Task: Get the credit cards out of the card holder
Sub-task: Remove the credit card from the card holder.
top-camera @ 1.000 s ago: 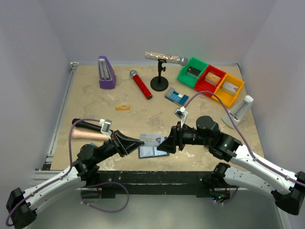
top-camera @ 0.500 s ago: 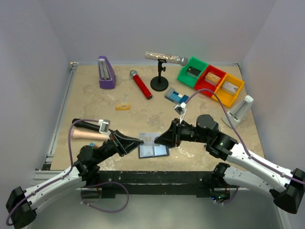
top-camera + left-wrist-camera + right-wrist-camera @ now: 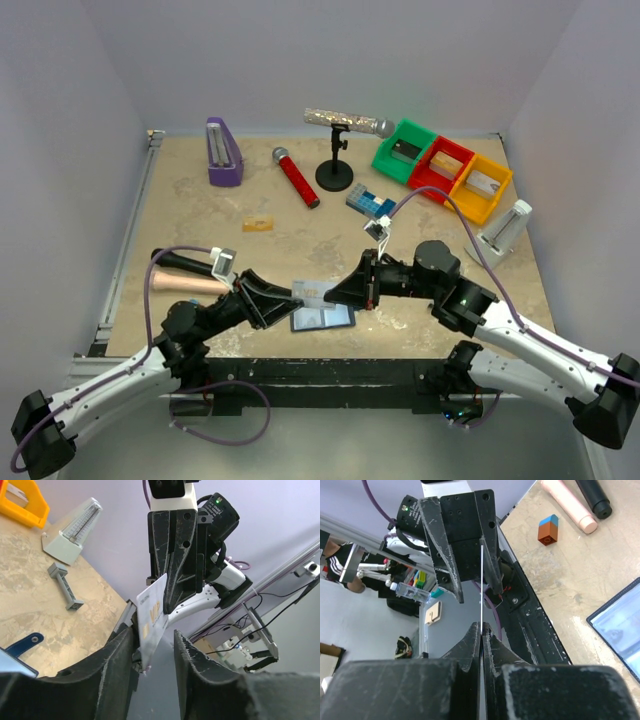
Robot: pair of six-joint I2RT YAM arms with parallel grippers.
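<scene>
right gripper (image 3: pixel 481 626) clenched on card (image 3: pixel 152 614); left gripper (image 3: pixel 153 632) released, jaws flanking it; holder (image 3: pixel 322 319) open at tabletop (image 3: pixel 190 210) near edge

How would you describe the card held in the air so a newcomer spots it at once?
At the table's near edge, both arms meet above an open blue wallet. The card is the pale one pinched by the right gripper, between the left gripper's open fingers. Unlike the tan card lying farther back, it is off the table.

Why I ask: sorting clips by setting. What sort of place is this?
Probably a robotics lab cell: plain lilac walls around a beige tabletop, with props like a purple metronome and red microphone.
</scene>
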